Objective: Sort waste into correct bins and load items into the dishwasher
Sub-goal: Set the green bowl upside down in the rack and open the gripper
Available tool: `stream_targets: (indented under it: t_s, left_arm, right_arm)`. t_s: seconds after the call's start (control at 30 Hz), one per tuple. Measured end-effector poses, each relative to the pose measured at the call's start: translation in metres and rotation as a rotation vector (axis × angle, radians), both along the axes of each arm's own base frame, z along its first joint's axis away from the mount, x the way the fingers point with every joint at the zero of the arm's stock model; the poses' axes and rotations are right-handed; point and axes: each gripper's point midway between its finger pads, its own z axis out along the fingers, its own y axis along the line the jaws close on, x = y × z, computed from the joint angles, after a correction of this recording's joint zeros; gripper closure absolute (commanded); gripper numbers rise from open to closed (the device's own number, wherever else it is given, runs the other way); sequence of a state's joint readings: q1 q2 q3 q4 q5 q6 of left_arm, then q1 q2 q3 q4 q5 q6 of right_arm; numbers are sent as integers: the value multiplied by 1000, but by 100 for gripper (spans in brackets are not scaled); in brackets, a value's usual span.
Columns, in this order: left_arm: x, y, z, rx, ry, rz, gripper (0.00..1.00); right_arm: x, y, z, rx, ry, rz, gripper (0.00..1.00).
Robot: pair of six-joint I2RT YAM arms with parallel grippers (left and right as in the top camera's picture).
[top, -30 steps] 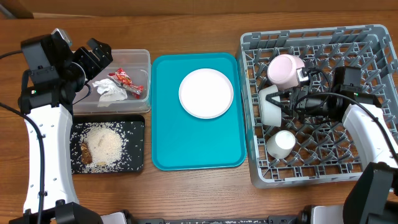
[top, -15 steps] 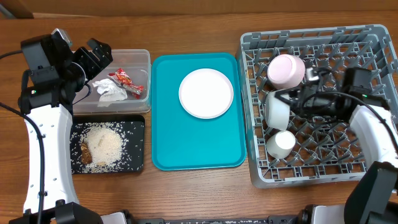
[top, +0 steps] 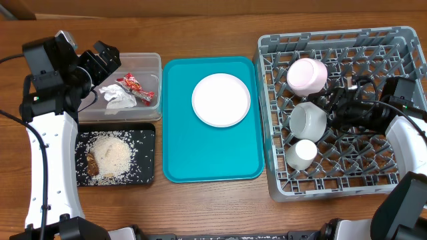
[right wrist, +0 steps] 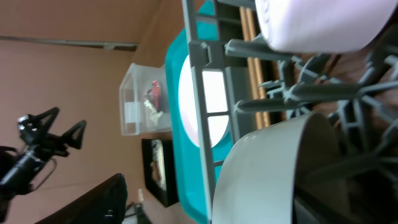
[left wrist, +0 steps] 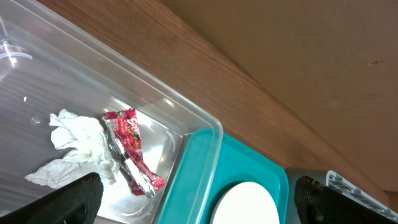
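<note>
The round plate [top: 221, 99] lies alone on the teal tray [top: 200, 157], in the middle of the worktop [top: 200, 207]. It is the one dish not yet loaded. In the grey dish rack [top: 333, 190] to its right, three dishes stand in a column. The pinkish bowl [top: 307, 75] is at the top, the greyish-white cup [top: 308, 121] below it shows its mouth, and the smaller white cup [top: 301, 153] is lowest.

The waste looks sorted. The red wrapper [top: 137, 87] and the crumpled napkin [top: 117, 95] are in the clear tub [top: 152, 63], and the rice with brown scraps [top: 111, 156] is on the black tray [top: 148, 133].

The right gripper [top: 333, 110] is just beside the greyish-white cup, its jaws apart and gripping nothing that I can see. The left gripper [top: 102, 60] hangs over the tub's edge, jaws wide open and empty. I judge that only the plate remains to be put in the rack.
</note>
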State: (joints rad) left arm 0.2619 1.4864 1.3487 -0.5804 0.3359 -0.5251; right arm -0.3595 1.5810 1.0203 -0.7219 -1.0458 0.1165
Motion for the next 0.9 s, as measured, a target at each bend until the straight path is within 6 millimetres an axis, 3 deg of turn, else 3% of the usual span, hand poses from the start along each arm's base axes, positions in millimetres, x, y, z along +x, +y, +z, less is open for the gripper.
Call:
stream_targets:
  t_s: [0.13, 0.43, 0.57, 0.7, 0.9]
  left_arm:
    - [0, 0, 0, 0, 0, 0, 0]
    - [0, 0, 0, 0, 0, 0, 0]
    - [0, 0, 0, 0, 0, 0, 0]
    - [0, 0, 0, 0, 0, 0, 0]
    - [0, 0, 0, 0, 0, 0, 0]
  right_arm:
    - [9, -11, -2, -30, -10, -46, 24]
    - [27, -59, 5, -51, -60, -201, 25]
    - [28, -68, 6, -43, -53, -236, 26]
    - [29, -65, 7, -30, -45, -238, 25]
    - [35, -35, 21, 11, -99, -142, 25]
